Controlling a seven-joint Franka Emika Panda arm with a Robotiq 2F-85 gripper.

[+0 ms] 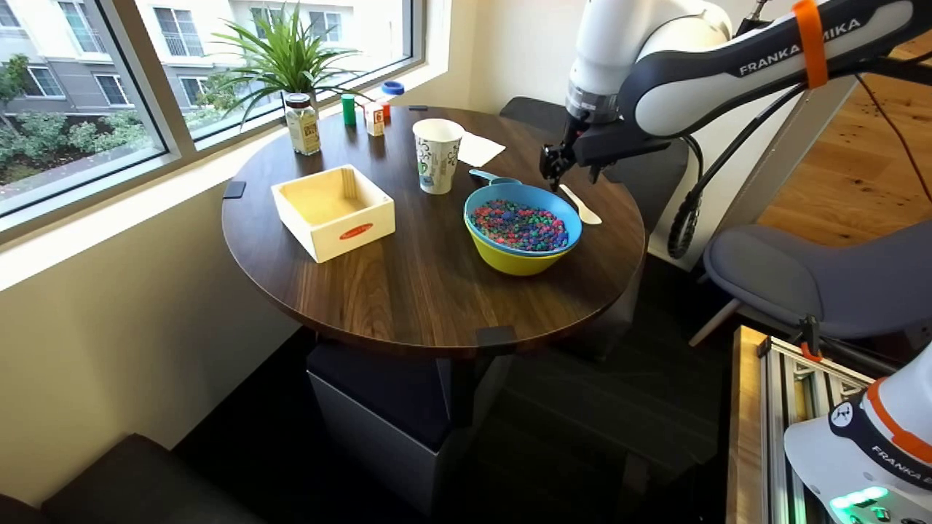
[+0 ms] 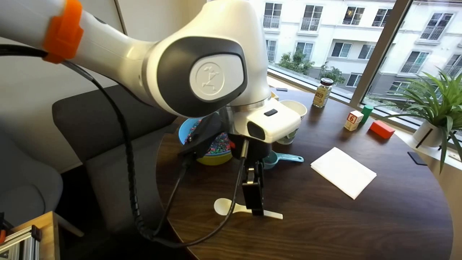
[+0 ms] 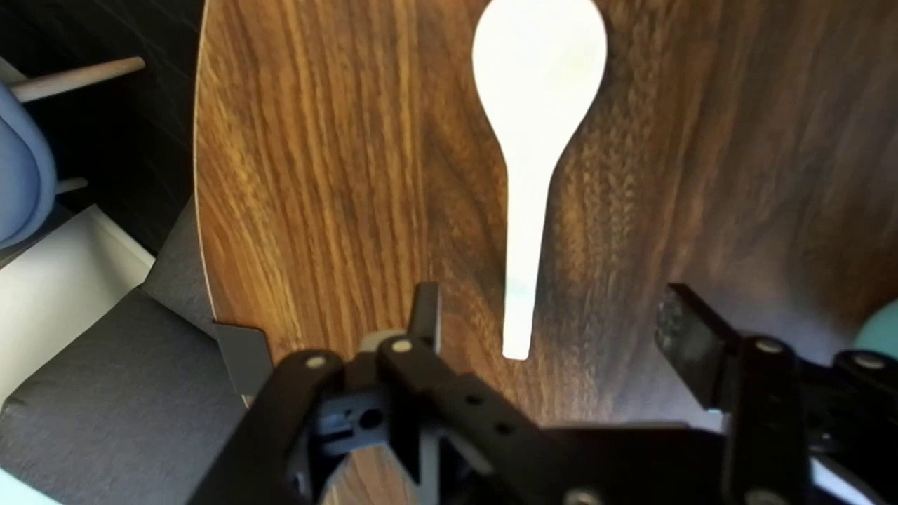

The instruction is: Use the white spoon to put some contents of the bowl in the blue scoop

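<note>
While the slender, plain white spoon [image 3: 527, 182] is lying on the round, dark wooden table [image 2: 343, 224], the black two-fingered gripper [image 3: 551, 312] is hovering over its handle, jaws parted wide, gripping nothing. They're flanking the narrow end, presumably to leave the rounded head free for scooping! Nearby, the round yellow-green bowl [image 1: 513, 263] with a blue inside is holding a heap of tiny multicoloured pieces [image 1: 518, 224], and the light-blue, long-handled scoop [image 2: 284, 156] is sitting just beside it, probably for a short carry.
</note>
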